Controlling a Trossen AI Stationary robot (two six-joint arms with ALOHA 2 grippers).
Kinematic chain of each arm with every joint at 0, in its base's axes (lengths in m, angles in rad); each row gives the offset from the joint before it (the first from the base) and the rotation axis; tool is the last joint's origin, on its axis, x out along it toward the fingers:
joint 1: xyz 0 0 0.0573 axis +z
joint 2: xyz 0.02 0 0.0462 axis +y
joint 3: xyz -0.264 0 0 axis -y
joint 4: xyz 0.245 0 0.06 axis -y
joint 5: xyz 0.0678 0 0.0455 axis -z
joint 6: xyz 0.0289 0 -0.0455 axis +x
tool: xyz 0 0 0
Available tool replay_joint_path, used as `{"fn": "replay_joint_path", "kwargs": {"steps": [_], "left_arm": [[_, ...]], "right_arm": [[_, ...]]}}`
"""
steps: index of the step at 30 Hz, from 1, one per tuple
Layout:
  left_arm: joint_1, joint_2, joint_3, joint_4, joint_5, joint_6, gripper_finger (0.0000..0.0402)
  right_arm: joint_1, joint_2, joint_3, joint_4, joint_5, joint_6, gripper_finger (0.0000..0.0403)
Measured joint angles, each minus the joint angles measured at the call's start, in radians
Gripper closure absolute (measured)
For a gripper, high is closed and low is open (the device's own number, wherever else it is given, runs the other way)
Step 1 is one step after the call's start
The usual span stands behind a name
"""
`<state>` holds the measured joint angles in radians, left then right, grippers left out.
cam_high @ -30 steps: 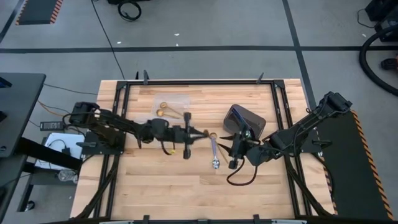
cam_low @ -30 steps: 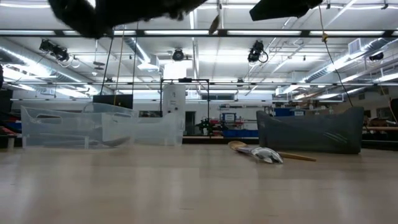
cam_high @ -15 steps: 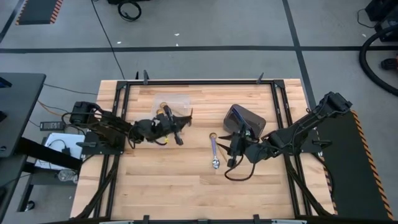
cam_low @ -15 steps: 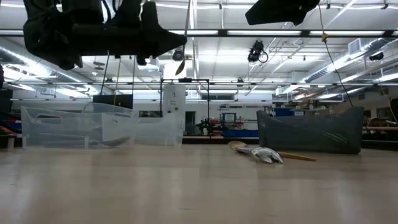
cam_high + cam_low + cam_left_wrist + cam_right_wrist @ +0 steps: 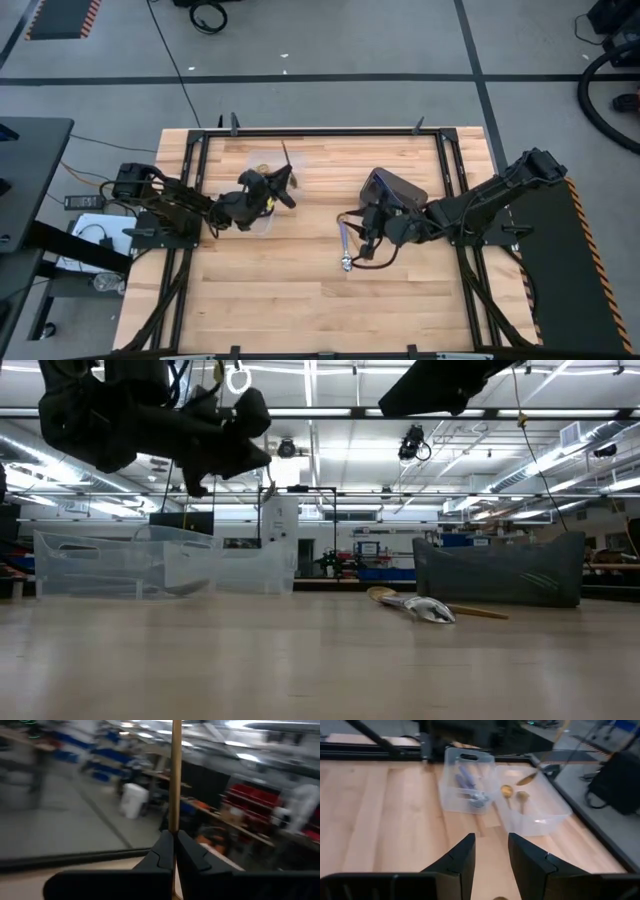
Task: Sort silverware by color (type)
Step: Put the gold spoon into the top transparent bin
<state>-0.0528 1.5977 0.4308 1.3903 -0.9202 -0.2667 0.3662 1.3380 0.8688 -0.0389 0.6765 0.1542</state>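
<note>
Two arms are working over the wooden table (image 5: 300, 300). The left gripper (image 5: 281, 187) is hanging above the clear plastic container (image 5: 532, 810) on the left half of the table, its fingers (image 5: 161, 854) pressed together on the handle of a gold spoon (image 5: 175, 775), which is sticking out past the fingertips. In the right wrist view, that spoon's bowl is hovering over the container, where two more gold spoons (image 5: 512, 794) are lying on the bottom. Just beside it, a second clear container (image 5: 465, 785) is holding blue-purple spoons (image 5: 467, 782). The right gripper (image 5: 362, 232) is hanging near the middle of the table, beside the dark grey bin (image 5: 392, 191), with its fingers (image 5: 460, 857) standing partly apart and gripping nothing. A silver spoon (image 5: 345, 250) is lying on the bare wood just next to the right gripper, its bowl pointing toward the near edge. In the low view, this silver spoon is resting in front of the grey bin, with another gold spoon (image 5: 385, 596) lying right by it; whether the two are touching cannot be told.
</note>
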Motion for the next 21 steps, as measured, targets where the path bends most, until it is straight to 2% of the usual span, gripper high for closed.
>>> {"fn": "replay_joint_path", "kwargs": {"steps": [5,7,9,14,21], "left_arm": [[-0.002,0.001,0.000,-0.172,-0.190,-0.186,0.0392],[0.004,0.002,0.000,-0.264,-0.231,-0.298,0.0392],[0.011,0.002,0.000,-0.316,-0.259,-0.344,0.0392],[0.013,0.002,0.007,-0.330,-0.262,-0.110,0.0392],[0.013,-0.010,0.038,-0.333,-0.258,0.404,0.0391]], "right_arm": [[-0.008,0.000,0.000,0.001,-0.087,0.000,0.0277],[-0.004,0.000,0.000,0.001,-0.124,-0.001,0.0277],[0.002,0.000,-0.001,0.001,-0.153,-0.019,0.0277],[0.026,0.000,-0.001,0.001,-0.170,-0.082,0.0277],[0.053,0.000,-0.001,0.000,-0.181,-0.105,0.0278]]}}
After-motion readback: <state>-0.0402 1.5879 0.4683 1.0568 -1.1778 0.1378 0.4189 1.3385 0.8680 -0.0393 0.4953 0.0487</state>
